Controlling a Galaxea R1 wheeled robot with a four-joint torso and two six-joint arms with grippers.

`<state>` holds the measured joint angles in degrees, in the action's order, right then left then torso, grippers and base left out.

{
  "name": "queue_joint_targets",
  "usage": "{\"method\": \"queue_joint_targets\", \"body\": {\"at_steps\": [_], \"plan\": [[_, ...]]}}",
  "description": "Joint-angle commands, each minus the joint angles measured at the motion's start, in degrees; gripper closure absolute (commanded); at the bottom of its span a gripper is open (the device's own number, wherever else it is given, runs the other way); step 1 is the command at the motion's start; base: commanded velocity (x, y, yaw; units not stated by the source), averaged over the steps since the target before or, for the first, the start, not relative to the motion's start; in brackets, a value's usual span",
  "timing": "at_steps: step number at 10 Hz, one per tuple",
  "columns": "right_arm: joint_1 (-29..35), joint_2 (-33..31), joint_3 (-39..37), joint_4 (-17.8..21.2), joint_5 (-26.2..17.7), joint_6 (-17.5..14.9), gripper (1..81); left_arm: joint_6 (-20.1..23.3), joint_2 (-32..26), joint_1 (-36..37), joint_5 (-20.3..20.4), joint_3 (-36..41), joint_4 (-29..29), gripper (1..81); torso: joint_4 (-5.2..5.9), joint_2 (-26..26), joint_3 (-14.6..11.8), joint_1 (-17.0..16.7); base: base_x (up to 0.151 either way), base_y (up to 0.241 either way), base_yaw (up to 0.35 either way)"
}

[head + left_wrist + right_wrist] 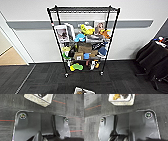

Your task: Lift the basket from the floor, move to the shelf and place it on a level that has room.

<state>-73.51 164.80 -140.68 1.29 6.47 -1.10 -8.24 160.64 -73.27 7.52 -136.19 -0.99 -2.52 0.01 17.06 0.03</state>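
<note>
The rectangular woven basket (83, 90) with its cream-and-black checkered weave and white cloth liner is sitting on the dark charcoal carpet-tile floor (45, 80), low in the head view and directly in front of the tall black metal wire shelf (83, 40) standing against the white wall. In both wrist views the basket (38, 99) (121, 99) is lying on the carpet ahead of each arm's dark plate, apart from the robot, with some small yellowish and dark items showing inside the liner. Whether the jaws on either arm are standing wide or narrow I cannot tell. The lifting step appears to be the one in hand, with nothing gripped yet. The next move is likely calling for both arms to be reaching down to the two short ends of the basket and closing on the rim evenly. The flat wire top level (83, 9) is looking bare, while the lower tiers are crowded with toys and brown cardboard boxes (84, 50)
</note>
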Motion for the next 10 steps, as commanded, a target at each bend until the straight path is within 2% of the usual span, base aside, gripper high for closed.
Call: {"method": "queue_joint_targets", "body": {"at_steps": [1,6,10], "plan": [[2.35,-0.50,-0.11,-0.15,-2.87,-0.22,1.0,-0.02,-0.49,1.94,-2.86,0.66,0.02,1.0,0.00,-0.01,0.00,0.00,0.098,0.000,0.000],[2.18,-0.42,-0.19,-0.06,-2.87,-0.22,1.0,-0.10,-0.49,1.94,-3.03,0.66,0.02,1.0,0.00,-0.01,0.00,0.00,0.084,0.000,0.000],[2.26,-0.50,-0.11,0.03,-2.87,-0.22,1.0,-0.02,-0.31,1.94,-3.39,0.66,-0.07,1.0,0.00,-0.01,0.00,0.02,0.000,0.000,0.000]]}}
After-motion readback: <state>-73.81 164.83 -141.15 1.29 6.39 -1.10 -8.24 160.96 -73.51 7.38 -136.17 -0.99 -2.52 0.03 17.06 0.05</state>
